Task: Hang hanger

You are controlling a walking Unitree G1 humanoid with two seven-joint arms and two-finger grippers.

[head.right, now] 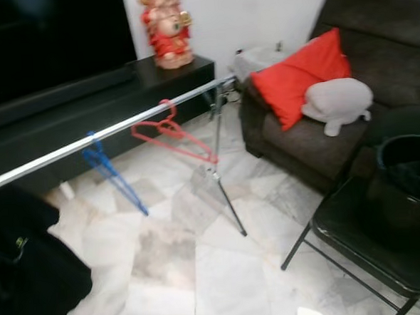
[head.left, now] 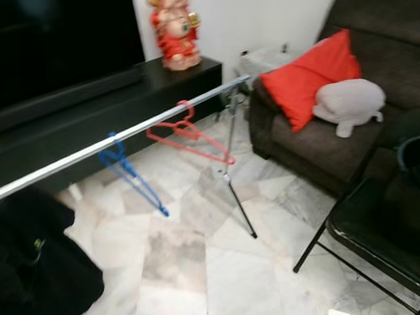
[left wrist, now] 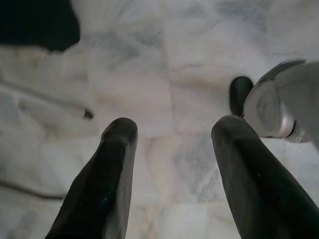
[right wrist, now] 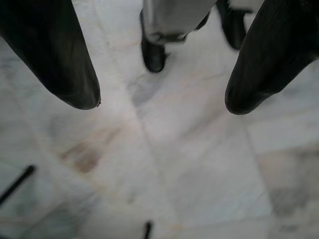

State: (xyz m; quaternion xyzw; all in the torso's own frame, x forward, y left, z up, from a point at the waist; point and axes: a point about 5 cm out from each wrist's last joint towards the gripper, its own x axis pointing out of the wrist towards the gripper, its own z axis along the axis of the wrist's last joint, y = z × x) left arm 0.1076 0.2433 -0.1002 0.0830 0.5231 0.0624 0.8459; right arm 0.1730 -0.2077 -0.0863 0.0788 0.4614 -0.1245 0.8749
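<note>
Overhead, the eye views take in a silver rail (head.left: 116,140) with a blue hanger (head.left: 129,173) and a red hanger (head.left: 191,139) hooked on it, well apart. Each wrist view looks straight down at marble floor (right wrist: 189,164): the left gripper (left wrist: 172,137) and right gripper (right wrist: 162,102) hang with fingers spread, grasping nothing. A sofa (head.left: 316,140) holds a red cushion (head.left: 312,76); a black chair (head.left: 386,243) stands near.

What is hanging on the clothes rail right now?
Two hangers hang on the silver rail: a blue hanger and a red hanger further along. At the near end a black garment covers the rail's lower part, so any hanger under it cannot be seen.
</note>
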